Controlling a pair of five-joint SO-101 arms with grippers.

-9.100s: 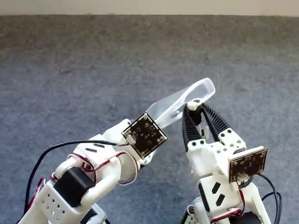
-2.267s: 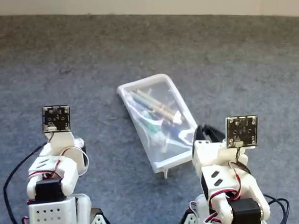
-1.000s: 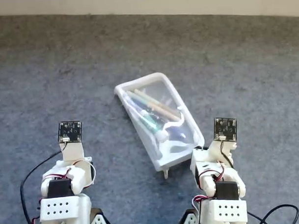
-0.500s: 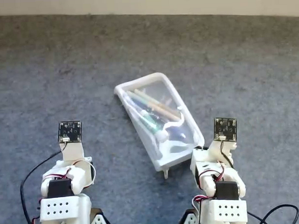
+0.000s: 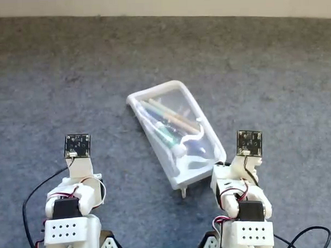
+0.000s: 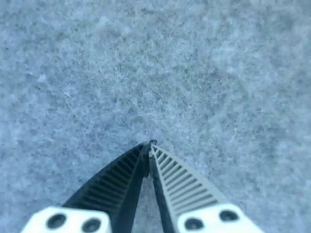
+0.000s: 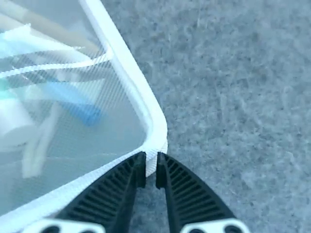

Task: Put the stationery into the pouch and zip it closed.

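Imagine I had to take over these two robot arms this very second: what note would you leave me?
Left gripper: shut on nothing, over the bare grey carpet.
Right gripper: closed to a narrow gap, tips pinching the corner trim of the pouch.
Pouch: lies flat on the carpet between the arms, with the stationery inside.
Done: stationery packed.
Left: check that the zip is fully closed, which I cannot tell from here, then let go of the corner.

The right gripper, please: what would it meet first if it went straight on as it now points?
The white-edged corner of the clear zip pouch, lying right at the right gripper's tip; whether they already touch, I cannot tell.
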